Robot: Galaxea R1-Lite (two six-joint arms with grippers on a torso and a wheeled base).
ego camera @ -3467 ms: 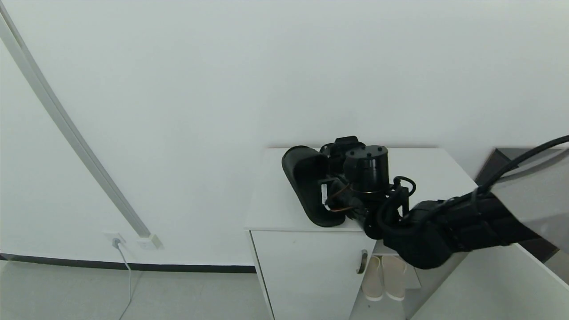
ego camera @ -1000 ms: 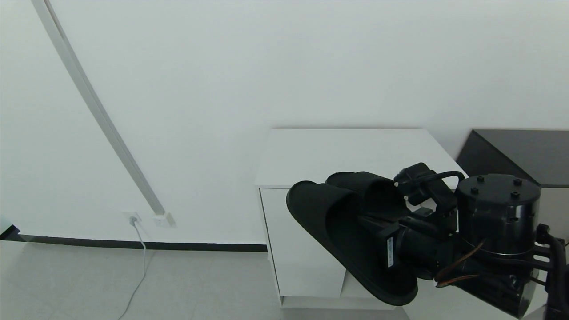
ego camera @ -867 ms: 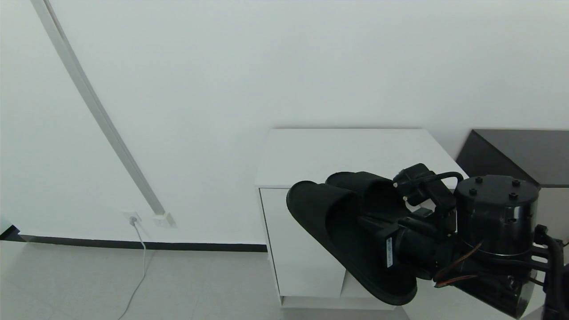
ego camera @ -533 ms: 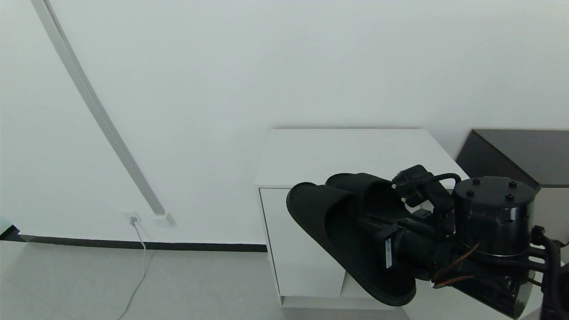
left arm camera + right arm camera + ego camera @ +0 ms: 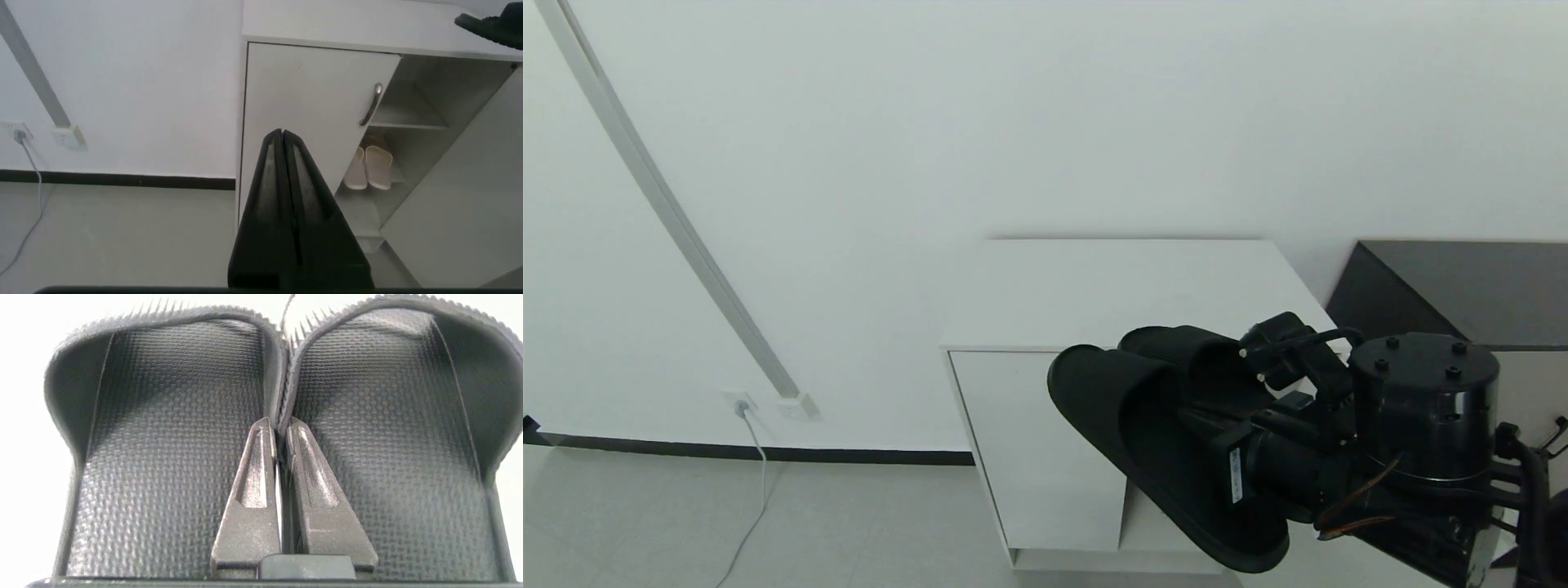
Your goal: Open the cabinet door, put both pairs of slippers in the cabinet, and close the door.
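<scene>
My right gripper (image 5: 1217, 425) is shut on a pair of black slippers (image 5: 1143, 425), held side by side in the air in front of the white cabinet (image 5: 1111, 286). In the right wrist view the fingers (image 5: 253, 490) pinch the two slippers' (image 5: 163, 457) inner edges together. The left wrist view shows the cabinet's (image 5: 310, 106) left door with its metal handle (image 5: 374, 103), and the right side standing open. A white pair of slippers (image 5: 368, 167) lies on the low shelf inside. My left gripper (image 5: 283, 155) is shut on nothing, well in front of the cabinet.
The open right door (image 5: 466, 188) swings out toward me. A dark surface (image 5: 1445, 286) adjoins the cabinet on the right. A wall socket with a cable (image 5: 742, 404) and a slanted grey conduit (image 5: 662, 204) lie to the left, above bare grey floor (image 5: 645, 531).
Since 3.5 s ago my right gripper has carried the black slippers off the cabinet top to its front. In the last second only the head view has shifted; the grip is unchanged.
</scene>
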